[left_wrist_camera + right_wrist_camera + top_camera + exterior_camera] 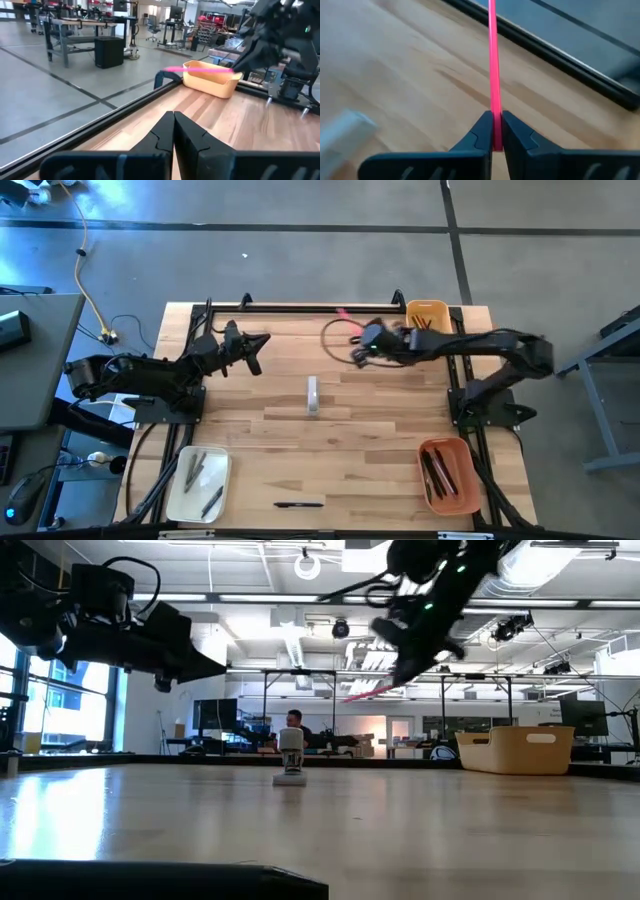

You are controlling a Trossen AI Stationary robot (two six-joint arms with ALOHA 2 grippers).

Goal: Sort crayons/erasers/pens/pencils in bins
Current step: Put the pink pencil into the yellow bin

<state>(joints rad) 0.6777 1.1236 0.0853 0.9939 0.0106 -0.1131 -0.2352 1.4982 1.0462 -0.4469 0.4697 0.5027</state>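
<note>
My right gripper (361,340) hovers over the table's far middle, shut on a pink-red pencil (345,316). The same pencil (199,70) shows in the left wrist view in front of the small yellow-orange bin (427,315), which stands at the far right corner. My left gripper (252,345) is shut and empty above the far left part of the table. A black pen (298,504) lies flat near the near edge. The orange bin (447,476) at the near right holds dark and coloured sticks. The cream-white bin (198,484) at the near left holds a few grey pieces. My right gripper pinches the pencil between its two fingers at the end nearest the wrist (495,131). The pencil runs on ahead along the fingers (481,131), toward the far edge. It is lifted clear of the table, with its free end (352,697) sloping slightly down.
A small white eraser-like block (313,395) stands at the table's middle, also in the low view (291,765). A black frame rail (300,308) runs along the far edge. Bare wood lies between the block and the near-edge pen.
</note>
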